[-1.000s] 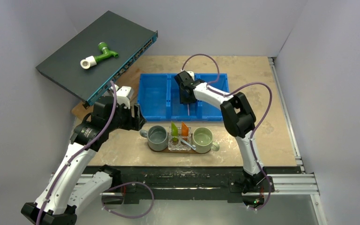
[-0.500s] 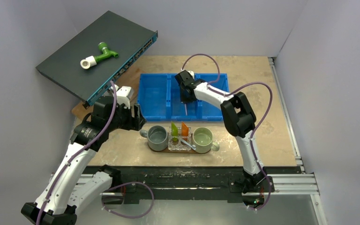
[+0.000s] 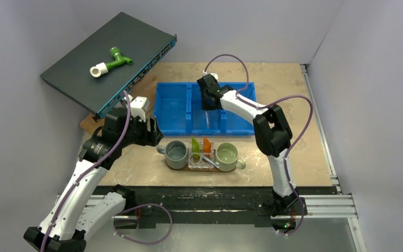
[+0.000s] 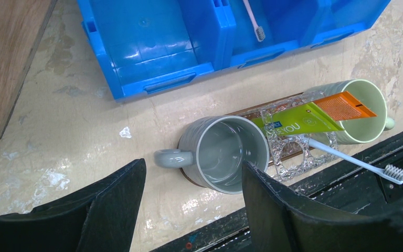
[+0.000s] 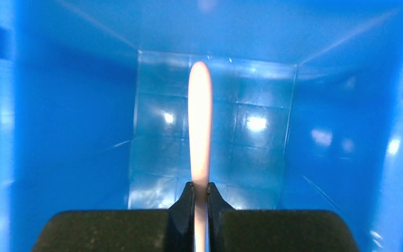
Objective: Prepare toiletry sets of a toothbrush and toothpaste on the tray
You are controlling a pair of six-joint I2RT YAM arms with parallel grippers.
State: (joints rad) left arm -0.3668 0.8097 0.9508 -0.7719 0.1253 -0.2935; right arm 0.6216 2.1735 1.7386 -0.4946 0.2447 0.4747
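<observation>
right gripper [image 5: 200, 197] clenched on pink toothbrush [image 5: 200, 121] inside middle compartment of blue bin [image 3: 173, 105], left gripper [image 4: 191, 178] released, empty, 10 o'clock of grey mug [image 3: 177, 154] on tray [image 3: 204, 169]

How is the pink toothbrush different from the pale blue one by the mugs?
Colour: the pink toothbrush has a pink handle; the pale blue toothbrush is blue-white with white bristles. State: the pink one is pinched in the right gripper; the pale one lies free. Place: the pink one is in the middle compartment of the blue bin; the pale one rests on the glass dish. Both are slim and straight-handled.
</observation>
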